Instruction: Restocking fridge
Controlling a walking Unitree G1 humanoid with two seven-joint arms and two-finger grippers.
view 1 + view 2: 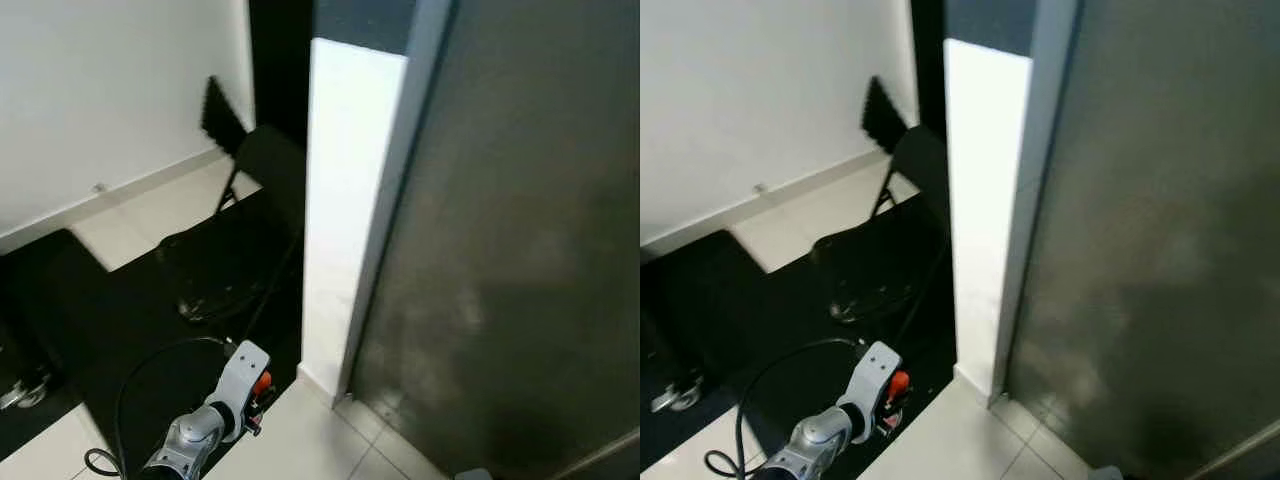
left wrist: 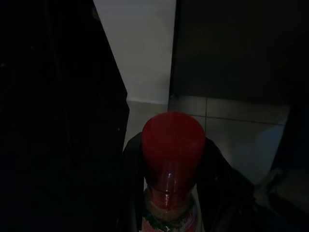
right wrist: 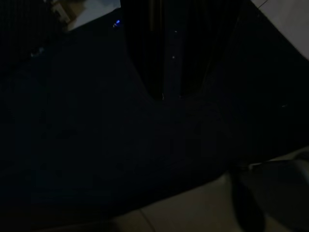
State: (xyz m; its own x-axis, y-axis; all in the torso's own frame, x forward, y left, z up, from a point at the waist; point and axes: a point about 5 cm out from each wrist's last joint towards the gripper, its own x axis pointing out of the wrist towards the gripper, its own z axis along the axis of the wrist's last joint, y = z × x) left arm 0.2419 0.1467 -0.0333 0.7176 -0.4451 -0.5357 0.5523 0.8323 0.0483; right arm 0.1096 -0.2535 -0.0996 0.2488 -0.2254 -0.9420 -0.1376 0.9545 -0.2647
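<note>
While the left gripper (image 2: 169, 193) clamps a red-capped bottle (image 2: 172, 150) with a printed label, the dark fridge side is in view; the right gripper's jaws cannot be told.

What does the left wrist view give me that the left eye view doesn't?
Left wrist view: a bottle with a red rounded cap and a printed label, held between the left gripper's black fingers, pointing toward the floor by the dark fridge side.

Left eye view: the silver left arm low at the left, a black folding chair by the white wall, a black cable loop, and the tall white side panel beside the large dark grey side of the fridge.

Both: the pale tiled floor, the white panel and the dark fridge side.
</note>
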